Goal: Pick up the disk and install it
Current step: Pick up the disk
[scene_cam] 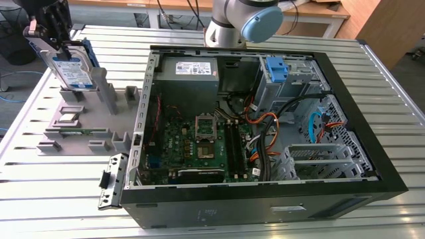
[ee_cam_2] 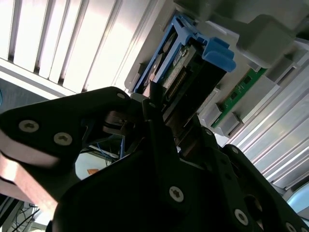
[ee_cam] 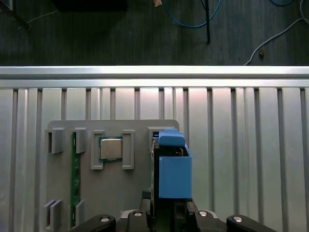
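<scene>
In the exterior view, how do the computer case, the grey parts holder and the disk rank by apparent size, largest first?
1. computer case
2. grey parts holder
3. disk
No two look alike.

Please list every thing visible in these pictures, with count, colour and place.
disk: one, silver with blue rails, upright at the holder
holder: one, grey, on the table beside the case
processor chip: one, silver, in the holder
memory stick: one, green, in the holder
case: one, black, open, on the table
power supply: one, grey, inside the case
bracket: one, blue, inside the case
table: one, silver, slatted
arm: one, grey and blue, behind the case
gripper: one, black, shut on the disk's top edge
</scene>
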